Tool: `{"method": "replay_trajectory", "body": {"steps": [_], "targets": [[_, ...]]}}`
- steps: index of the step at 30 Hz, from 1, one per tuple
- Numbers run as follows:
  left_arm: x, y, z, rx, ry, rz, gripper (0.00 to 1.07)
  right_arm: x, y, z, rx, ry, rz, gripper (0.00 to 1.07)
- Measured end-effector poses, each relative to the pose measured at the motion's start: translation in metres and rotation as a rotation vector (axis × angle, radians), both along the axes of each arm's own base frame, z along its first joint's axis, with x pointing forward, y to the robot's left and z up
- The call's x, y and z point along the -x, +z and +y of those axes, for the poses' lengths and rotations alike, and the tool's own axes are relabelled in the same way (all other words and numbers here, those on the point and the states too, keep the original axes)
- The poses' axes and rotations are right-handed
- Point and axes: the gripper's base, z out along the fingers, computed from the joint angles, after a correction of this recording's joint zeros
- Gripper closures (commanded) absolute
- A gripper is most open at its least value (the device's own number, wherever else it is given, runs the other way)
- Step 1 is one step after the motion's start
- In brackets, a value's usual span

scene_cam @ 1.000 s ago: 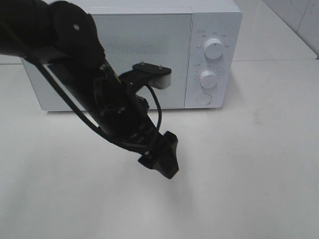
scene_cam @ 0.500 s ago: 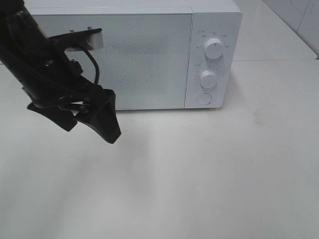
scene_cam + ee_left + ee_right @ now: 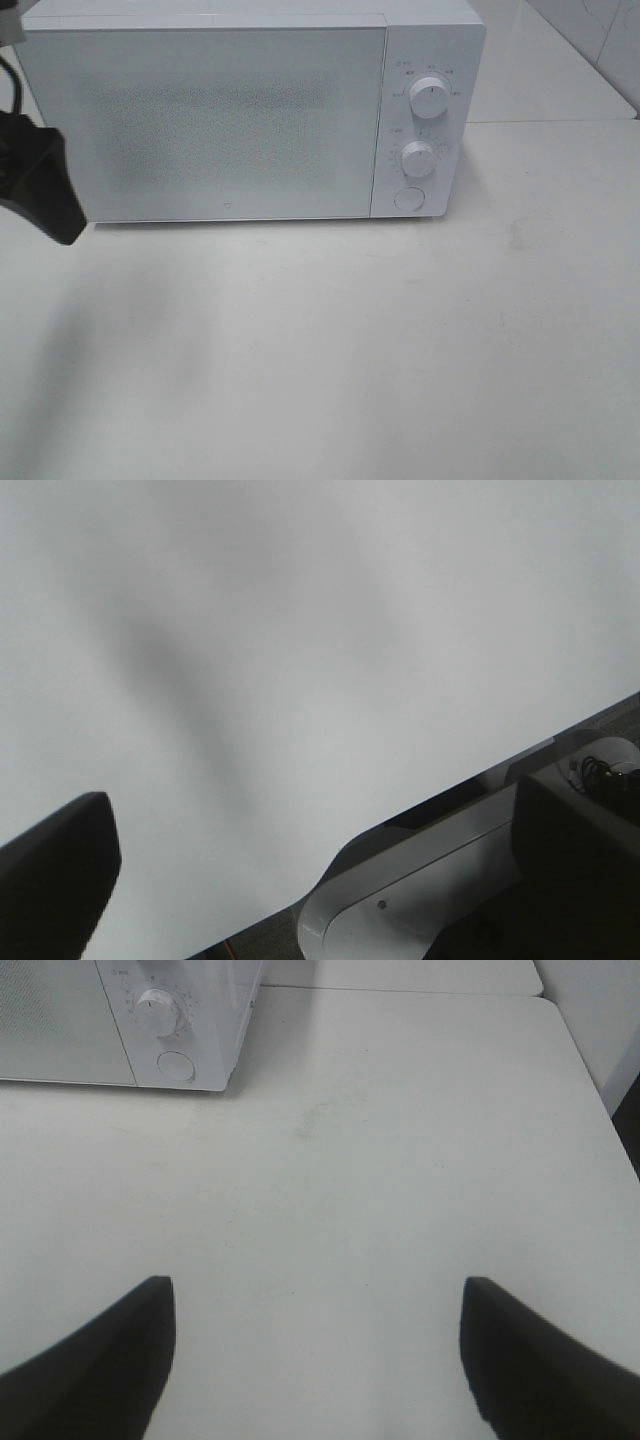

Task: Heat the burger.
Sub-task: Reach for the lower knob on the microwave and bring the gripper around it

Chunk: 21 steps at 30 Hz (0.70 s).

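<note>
Since no burger shows from the high camera, it may sit behind the shut door of the white box-shaped microwave oven (image 3: 230, 110) at the far side; the black left gripper (image 3: 42, 190) hangs off its near-left corner. Left wrist view: one finger (image 3: 55, 870) over white table (image 3: 300, 630), jaws spread, empty. Right wrist view: the right gripper (image 3: 315, 1360) gapes empty, facing the microwave's round button (image 3: 176, 1065), likely the nearer arm.

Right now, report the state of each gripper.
Left gripper: open, holding nothing.
Right gripper: open, holding nothing.
</note>
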Motion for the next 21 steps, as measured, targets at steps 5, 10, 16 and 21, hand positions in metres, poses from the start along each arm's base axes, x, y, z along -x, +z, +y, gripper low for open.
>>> {"method": "replay_trajectory", "body": {"steps": [5,10,16,21], "targets": [[0.019,-0.001,0.033,-0.022,0.101,0.005,0.06,0.0,0.0,0.0,0.0,0.0,0.0,0.31],[0.041,0.002,0.062,-0.05,0.2,-0.021,0.06,0.0,0.0,0.0,0.0,0.0,0.0,0.31],[0.073,0.003,0.085,-0.095,0.312,-0.065,0.06,0.0,0.0,0.0,0.0,0.0,0.0,0.31],[0.103,0.001,0.086,-0.111,0.328,-0.131,0.06,0.0,0.0,0.0,0.0,0.0,0.0,0.31]]}}
